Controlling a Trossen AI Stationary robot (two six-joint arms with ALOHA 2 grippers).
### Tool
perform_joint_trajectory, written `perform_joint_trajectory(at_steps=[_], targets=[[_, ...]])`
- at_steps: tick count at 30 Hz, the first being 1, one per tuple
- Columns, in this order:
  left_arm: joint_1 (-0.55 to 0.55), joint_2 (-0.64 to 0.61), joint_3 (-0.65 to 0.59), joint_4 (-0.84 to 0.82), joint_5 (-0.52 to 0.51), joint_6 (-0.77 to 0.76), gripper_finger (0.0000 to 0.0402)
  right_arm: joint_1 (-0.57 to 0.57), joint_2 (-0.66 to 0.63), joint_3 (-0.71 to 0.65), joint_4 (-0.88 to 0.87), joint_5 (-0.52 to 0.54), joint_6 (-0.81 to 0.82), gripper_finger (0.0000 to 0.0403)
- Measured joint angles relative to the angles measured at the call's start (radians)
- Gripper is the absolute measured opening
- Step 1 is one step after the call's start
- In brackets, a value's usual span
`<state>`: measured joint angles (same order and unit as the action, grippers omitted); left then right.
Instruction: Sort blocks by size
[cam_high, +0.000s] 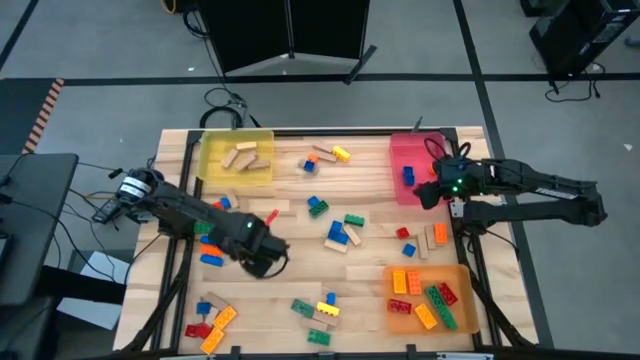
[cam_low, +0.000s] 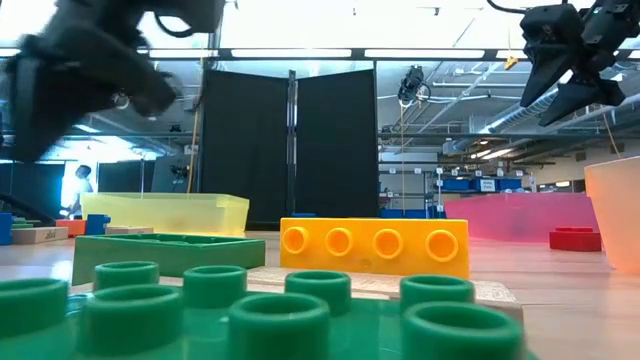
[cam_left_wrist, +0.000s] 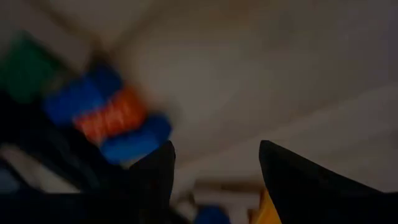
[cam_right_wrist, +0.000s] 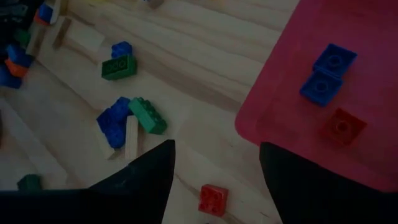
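The blocks (cam_high: 340, 232) lay scattered over the wooden table (cam_high: 300, 290), loosest across its middle and along the near edge, with a few already sorted. Small tan wooden pieces sat in the yellow tray (cam_high: 212, 170) at the far left corner. Two small blue bricks and a small red one sat in the red tray (cam_right_wrist: 385, 106) at the far right corner. Larger orange, green, red and yellow bricks filled the orange tray (cam_high: 400, 322) at the near right corner.

The left gripper (cam_high: 262, 262) hung low over the left half of the table, fingers apart and holding nothing. A stack of blue and orange bricks (cam_left_wrist: 115, 118) lay just beside it, toward the table's left edge; the blur left the stack's long axis uncertain. This arm was the nearer one to the left and near-edge clusters.

The right gripper (cam_high: 428, 195) hovered over the inner edge of the red tray, fingers apart and empty. A small red brick (cam_right_wrist: 212, 199) lay on the bare table just outside that tray, close below this gripper. A blue and green cluster (cam_right_wrist: 130, 119) lay farther toward the table's middle.

No brand, label or readable writing showed on any block or tray.
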<state>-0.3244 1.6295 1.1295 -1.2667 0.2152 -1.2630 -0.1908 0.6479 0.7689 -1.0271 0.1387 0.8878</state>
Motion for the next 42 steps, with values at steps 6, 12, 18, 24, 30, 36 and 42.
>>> perform_joint_trajectory(at_steps=[6,12,18,24,30,36,42], targets=[[-0.128,0.000,-0.029,0.043,0.097,0.013,0.0239,0.027,0.002,0.000,0.000,0.000,0.014,0.0248],[-0.237,0.000,-0.029,0.046,0.142,0.072,0.0239,0.040,0.007,0.000,0.001,0.003,0.027,0.0248],[-0.310,0.000,-0.031,0.053,0.142,0.078,0.0238,0.040,0.020,0.000,0.004,0.028,0.037,0.0248],[-0.352,0.000,-0.097,0.188,0.149,0.168,0.0238,0.040,0.040,0.000,0.023,0.044,0.037,0.0246],[-0.376,0.000,-0.154,0.229,0.140,0.320,0.0238,0.040,0.055,0.000,0.051,0.044,0.037,0.0245],[-0.386,0.000,-0.181,0.269,0.138,0.454,0.0238,0.040,0.073,0.000,0.074,0.047,0.037,0.0243],[-0.386,0.000,-0.186,0.328,0.110,0.640,0.0238,0.040,0.088,0.000,0.076,0.051,0.037,0.0241]])
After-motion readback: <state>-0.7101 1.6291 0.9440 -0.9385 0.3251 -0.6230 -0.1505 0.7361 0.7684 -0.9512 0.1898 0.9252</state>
